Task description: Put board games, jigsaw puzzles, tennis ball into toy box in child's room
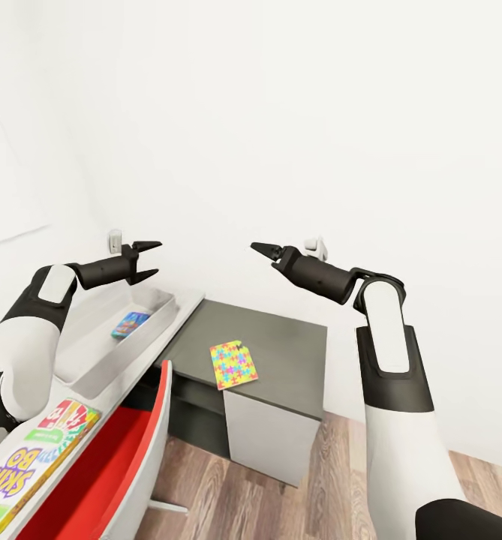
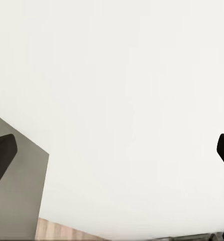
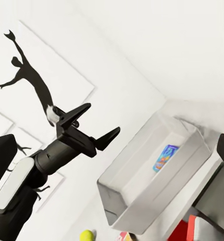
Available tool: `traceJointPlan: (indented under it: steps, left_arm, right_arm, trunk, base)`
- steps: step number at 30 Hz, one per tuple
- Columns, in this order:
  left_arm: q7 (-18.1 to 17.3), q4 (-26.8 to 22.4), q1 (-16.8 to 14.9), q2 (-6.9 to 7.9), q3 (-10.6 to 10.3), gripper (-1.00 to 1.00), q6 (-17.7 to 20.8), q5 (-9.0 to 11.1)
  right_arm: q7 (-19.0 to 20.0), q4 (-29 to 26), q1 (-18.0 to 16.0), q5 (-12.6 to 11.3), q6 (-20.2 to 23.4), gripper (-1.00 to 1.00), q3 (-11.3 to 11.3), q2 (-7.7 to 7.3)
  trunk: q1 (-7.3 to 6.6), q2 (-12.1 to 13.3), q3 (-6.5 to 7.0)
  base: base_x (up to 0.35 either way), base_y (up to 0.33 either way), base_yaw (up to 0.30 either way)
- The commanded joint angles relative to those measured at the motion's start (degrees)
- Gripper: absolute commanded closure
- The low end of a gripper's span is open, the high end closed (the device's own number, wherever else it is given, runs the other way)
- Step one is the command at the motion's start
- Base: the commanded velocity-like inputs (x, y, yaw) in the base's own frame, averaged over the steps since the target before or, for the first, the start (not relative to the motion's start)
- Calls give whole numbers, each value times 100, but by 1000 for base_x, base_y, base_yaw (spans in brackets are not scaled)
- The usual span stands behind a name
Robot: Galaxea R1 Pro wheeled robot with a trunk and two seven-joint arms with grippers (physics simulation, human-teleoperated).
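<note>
I note my left gripper [image 1: 151, 259] open and empty above the toy box [image 1: 93, 352], which sits on the table [image 1: 177, 315] holding a blue board game [image 1: 130, 324]. My right gripper [image 1: 264, 250] appears open, empty. One jigsaw puzzle [image 1: 232, 364] lies on the dark desk [image 1: 288, 352]; the SKIP BO box [image 1: 25, 469] rests on the table.

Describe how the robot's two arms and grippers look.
Both arms wear glossy white shells broken by black joint bands, ending in dark grey cylindrical wrists. The left gripper and right gripper each have two thin, black, pointed fingers. A small white-grey block sits on top of each wrist. No cables or markings show.
</note>
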Motion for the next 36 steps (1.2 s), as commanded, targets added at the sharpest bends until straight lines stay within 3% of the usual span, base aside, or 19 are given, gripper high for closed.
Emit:
traceJointPlan:
  steps: [1, 26, 36]
  left_arm:
    - [-43, 3, -7, -2, 28, -100, 26, -52]
    - [-45, 6, 11, -15, 30, -100, 26, -61]
    - [-38, 6, 19, -42, 30, -100, 26, -61]
  right_arm:
    - [-59, -2, -8, -56, 23, -100, -5, 4]
    - [-59, 2, -10, -61, 37, -100, 0, 4]
    - [-64, 7, -10, -67, 30, -100, 0, 4]
  trunk:
    - [3, -12, -4]
    - [3, -12, 217]
    - [3, -12, 234]
  base:
    - [-81, 0, -137]
    - [-73, 0, -138]
    - [-5, 0, -30]
